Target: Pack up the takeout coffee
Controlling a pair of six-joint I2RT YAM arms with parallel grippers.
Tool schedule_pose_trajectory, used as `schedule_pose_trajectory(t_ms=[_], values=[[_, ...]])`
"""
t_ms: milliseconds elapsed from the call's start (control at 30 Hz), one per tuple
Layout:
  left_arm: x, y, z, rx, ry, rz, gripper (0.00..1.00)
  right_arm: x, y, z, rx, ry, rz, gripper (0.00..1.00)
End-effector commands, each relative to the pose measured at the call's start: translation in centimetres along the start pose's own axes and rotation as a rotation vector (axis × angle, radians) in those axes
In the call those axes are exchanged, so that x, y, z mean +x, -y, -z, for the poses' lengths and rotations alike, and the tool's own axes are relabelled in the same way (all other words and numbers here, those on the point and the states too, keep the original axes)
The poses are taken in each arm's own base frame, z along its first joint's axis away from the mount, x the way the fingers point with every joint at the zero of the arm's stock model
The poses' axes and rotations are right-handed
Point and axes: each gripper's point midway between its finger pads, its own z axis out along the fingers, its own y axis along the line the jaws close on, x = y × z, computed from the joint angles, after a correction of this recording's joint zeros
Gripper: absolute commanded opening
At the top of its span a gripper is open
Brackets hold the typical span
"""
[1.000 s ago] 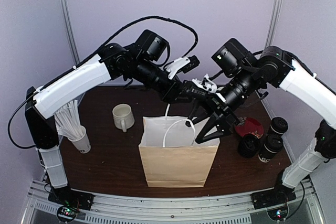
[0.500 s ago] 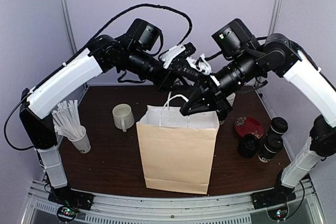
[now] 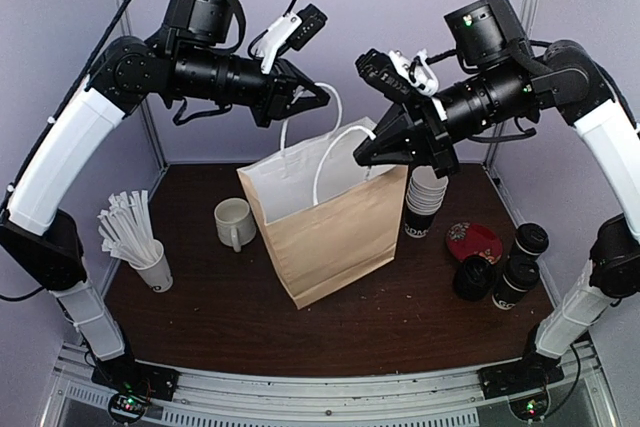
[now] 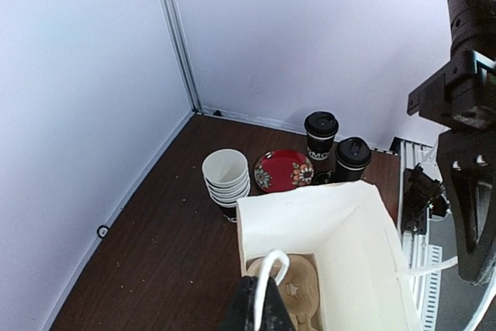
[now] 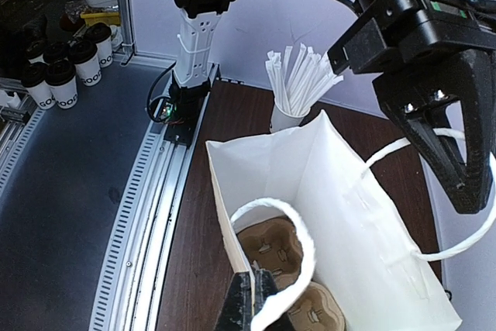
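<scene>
Bag-opening is the step we judge to be in hand. The left fingers (image 3: 303,97) are pinched fully shut on one white rope handle (image 4: 271,256) and the right fingers (image 3: 375,150) are shut on the other handle (image 5: 308,253), drawing the mouth of the brown paper bag (image 3: 335,237) apart. The bag hangs tilted, and we cannot tell whether its base touches the counter (image 3: 200,317). A pulp cup carrier (image 5: 271,247) lies in its bottom with no cup in it.

The takeout coffees (image 3: 528,240) stand lidded at the right edge of the counter, well apart from the bag, so nothing is packed yet. Next, we think, the bag must stand upright and stay open while the nearer right arm lets go to fetch a coffee.

We count two lidded coffees, one bag with two handles, one carrier, one white mug (image 3: 235,220), one red plate (image 3: 475,242), one stack of paper cups (image 3: 425,197), one cup of white sticks (image 3: 148,252), and one dark item (image 3: 472,277) we cannot identify
</scene>
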Motion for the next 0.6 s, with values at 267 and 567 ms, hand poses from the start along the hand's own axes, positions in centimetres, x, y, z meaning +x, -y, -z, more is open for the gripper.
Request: schedule_pose_trajectory(t_ms=[267,567], values=[[7.9,-5.5,-4.0,-0.202,-0.23,0.052,0.78,7.0,3.9,-3.1,-0.008,-0.106,-0.183,0.7],[5.3,-4.7,-1.6,-0.185,-0.109,0.011,0.93,5.0,1.0,0.6,-0.058,-0.052,-0.151,0.99]])
